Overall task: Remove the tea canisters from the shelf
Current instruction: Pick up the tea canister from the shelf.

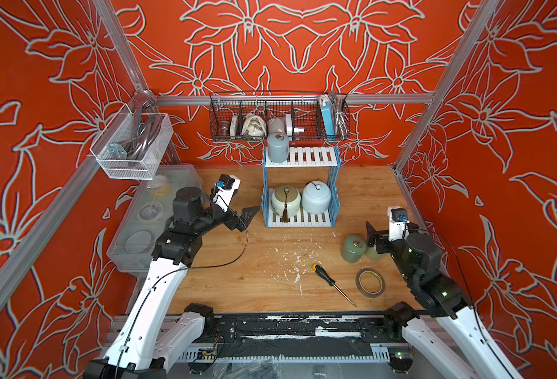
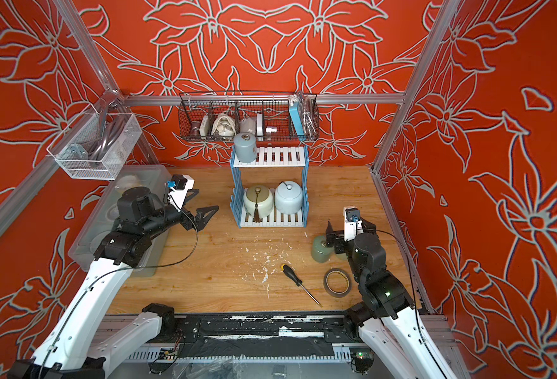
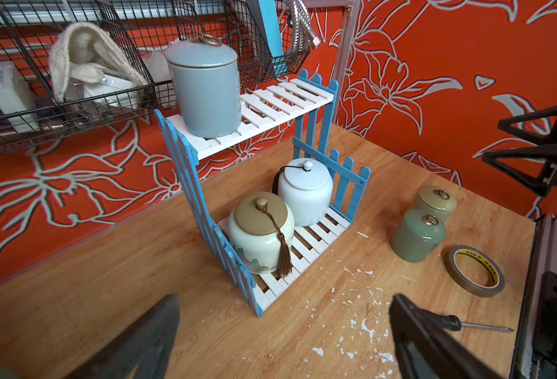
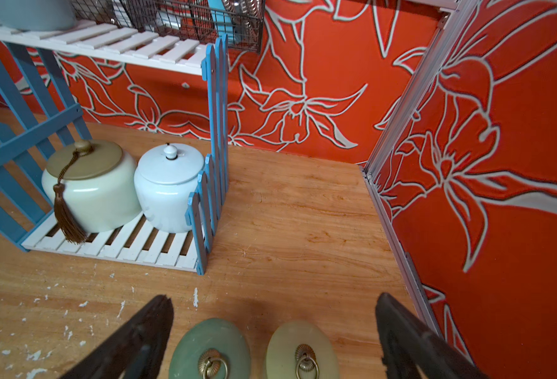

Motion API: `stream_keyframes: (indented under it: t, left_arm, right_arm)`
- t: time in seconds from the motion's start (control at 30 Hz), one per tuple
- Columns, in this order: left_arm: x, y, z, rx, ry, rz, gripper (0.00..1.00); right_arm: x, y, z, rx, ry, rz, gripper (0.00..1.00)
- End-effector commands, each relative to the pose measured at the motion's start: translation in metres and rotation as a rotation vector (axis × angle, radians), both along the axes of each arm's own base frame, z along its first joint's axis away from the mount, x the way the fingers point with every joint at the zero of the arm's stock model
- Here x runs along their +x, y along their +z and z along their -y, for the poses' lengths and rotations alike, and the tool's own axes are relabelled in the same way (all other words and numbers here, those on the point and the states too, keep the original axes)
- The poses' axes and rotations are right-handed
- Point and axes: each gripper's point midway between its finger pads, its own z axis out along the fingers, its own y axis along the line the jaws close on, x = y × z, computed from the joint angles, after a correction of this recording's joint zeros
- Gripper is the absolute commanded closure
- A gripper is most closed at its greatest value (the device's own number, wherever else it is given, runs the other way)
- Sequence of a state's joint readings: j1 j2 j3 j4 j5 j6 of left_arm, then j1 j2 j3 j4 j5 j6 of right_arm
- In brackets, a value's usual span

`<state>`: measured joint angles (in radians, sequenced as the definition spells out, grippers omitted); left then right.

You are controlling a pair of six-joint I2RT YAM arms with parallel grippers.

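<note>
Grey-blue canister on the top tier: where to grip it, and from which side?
Grip the grey-blue canister around its straight body below the lid, probably from the open front of the shelf. It stands upright, and the black wire basket hangs close behind its lid, so top-down looks cramped.

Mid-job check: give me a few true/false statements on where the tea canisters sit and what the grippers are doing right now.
1. The grey-blue canister stands on the top board of the shelf. True.
2. The shelf's lower board is bare. False: the cream canister with tassel and the pale blue-white canister stand on it side by side.
3. The sage green canister and the yellow-green canister stand on the table, off the shelf. True.
4. Both grippers are shut. False: the left gripper and the right gripper are open and hold nothing.
5. A screwdriver lies on the table. True.
</note>
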<state>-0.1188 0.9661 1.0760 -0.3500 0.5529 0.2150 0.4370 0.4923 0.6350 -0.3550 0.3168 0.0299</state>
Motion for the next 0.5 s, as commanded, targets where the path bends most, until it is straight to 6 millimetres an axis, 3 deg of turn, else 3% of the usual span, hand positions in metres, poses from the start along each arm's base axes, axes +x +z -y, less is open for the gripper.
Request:
stream_keyframes:
  t: [0.0,0.47]
  left_arm:
    - [0.010,0.008,0.005,0.005,-0.030,-0.028,0.01]
    - [0.078,0.044,0.018,-0.006,-0.051,-0.075,0.01]
  right_arm:
    - [-0.003,-0.008,0.005,-0.035,-0.008,0.011,0.01]
    - [-0.006,-0.020,0.016,-0.063,-0.055,0.045,0.01]
